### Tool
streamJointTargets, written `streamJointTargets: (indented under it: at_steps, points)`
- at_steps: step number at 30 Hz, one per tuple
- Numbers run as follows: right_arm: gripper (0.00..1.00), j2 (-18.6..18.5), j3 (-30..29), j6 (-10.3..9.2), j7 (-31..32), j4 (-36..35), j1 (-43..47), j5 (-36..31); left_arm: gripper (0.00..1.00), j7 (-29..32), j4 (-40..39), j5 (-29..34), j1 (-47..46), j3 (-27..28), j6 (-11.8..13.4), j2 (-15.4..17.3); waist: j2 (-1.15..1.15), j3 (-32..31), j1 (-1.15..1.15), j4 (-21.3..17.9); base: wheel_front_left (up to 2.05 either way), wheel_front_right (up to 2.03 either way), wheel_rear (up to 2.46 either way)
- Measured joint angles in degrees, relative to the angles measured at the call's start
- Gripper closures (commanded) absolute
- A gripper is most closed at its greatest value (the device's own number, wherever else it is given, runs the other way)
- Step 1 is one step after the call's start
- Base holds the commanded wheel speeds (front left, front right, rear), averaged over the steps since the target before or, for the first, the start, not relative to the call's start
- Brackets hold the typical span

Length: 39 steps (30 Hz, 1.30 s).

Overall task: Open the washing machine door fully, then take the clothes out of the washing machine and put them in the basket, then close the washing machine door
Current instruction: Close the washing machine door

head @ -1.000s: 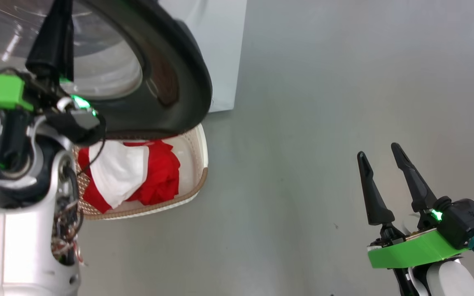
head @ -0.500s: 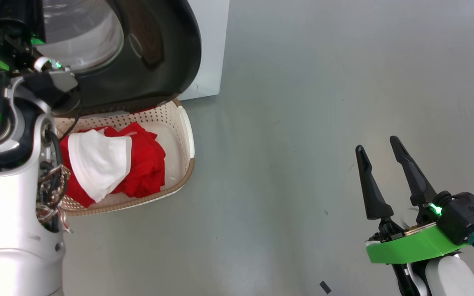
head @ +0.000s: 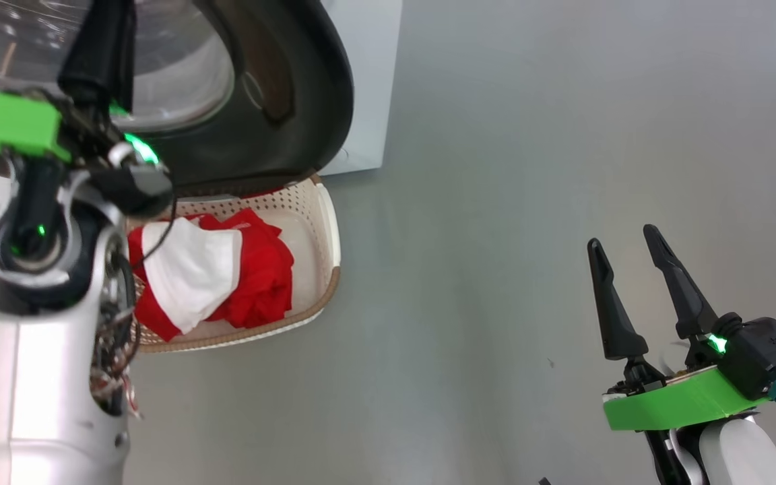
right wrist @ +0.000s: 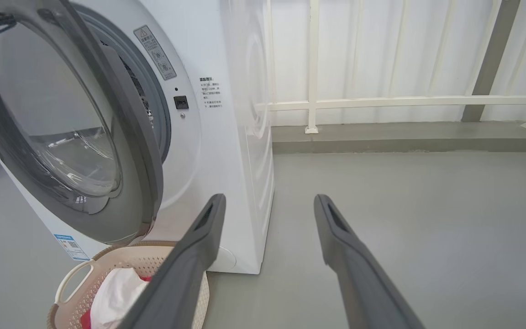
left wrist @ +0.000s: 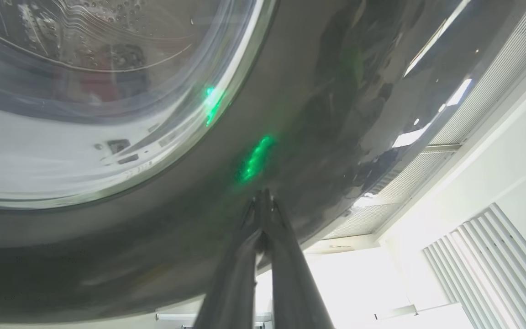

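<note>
The washing machine door (head: 294,114) stands partly open, its black rim hanging over the far end of the basket (head: 329,236). My left gripper (left wrist: 263,195) is shut and empty, fingertips touching the door's glossy rim (left wrist: 327,114) beside the glass window (left wrist: 85,91). Red and white clothes (head: 219,276) lie in the basket on the floor in front of the washing machine (right wrist: 226,137). In the right wrist view the door (right wrist: 121,119) is angled away from the machine front, with the basket (right wrist: 69,276) below it. My right gripper (head: 622,240) hangs open and empty, far right over bare floor.
Grey floor (head: 496,202) stretches between the basket and my right arm. A white railing (right wrist: 381,101) on a low kerb runs behind the machine. My own left forearm (head: 31,377) covers the basket's left end in the head view.
The head view swayed left and back. The door rim now covers less of the basket's far end than one second ago. Left gripper still shut against the door; right arm hardly moved.
</note>
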Motion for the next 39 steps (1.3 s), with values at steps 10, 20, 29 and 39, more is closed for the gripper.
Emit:
streamJointTargets:
  at_steps: [10,20,29,39]
  points:
    - [0.00,0.0,-1.2,0.00,0.0,1.9,0.1,-0.2,0.00,-0.9,-5.5,7.2,12.5,-2.9,-4.6,4.1,0.00,-4.5,0.00,3.1,0.00,0.00,0.00]
    - [0.00,0.0,-2.2,0.00,0.0,3.3,1.7,-0.6,0.00,-13.1,-8.8,31.6,24.6,-10.1,-9.7,11.4,0.00,-10.1,0.00,6.1,0.00,0.00,0.00]
    - [0.00,0.0,-4.0,0.00,0.0,3.3,4.9,-1.1,0.00,-20.6,-8.8,49.3,37.0,-12.9,-8.2,15.4,0.00,-15.7,0.00,7.3,0.00,0.00,0.00]
    - [0.00,0.1,-5.2,0.00,0.0,1.5,8.8,-4.7,0.00,-21.1,-13.5,64.9,45.2,-7.7,-6.9,15.2,0.00,-19.4,0.00,8.3,0.00,0.00,0.00]
